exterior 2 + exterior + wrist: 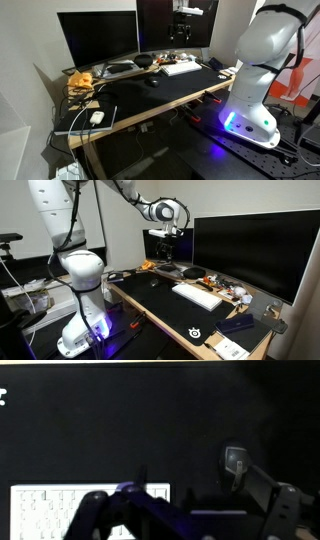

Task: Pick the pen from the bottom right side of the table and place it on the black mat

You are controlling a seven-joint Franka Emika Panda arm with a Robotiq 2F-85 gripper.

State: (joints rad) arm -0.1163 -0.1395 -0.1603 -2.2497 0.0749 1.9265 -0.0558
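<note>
The black mat with a small white round logo covers most of the light wood table; both also show in an exterior view, mat and table. My gripper hangs high above the far part of the mat, near the monitors. In the wrist view the gripper looks down on the dark mat, with its fingers apart and nothing between them. I cannot make out the pen in any view.
A white keyboard and a dark mouse lie on the mat. Monitors stand along the back. Clutter and a small dark pad with white cards sit near one table end.
</note>
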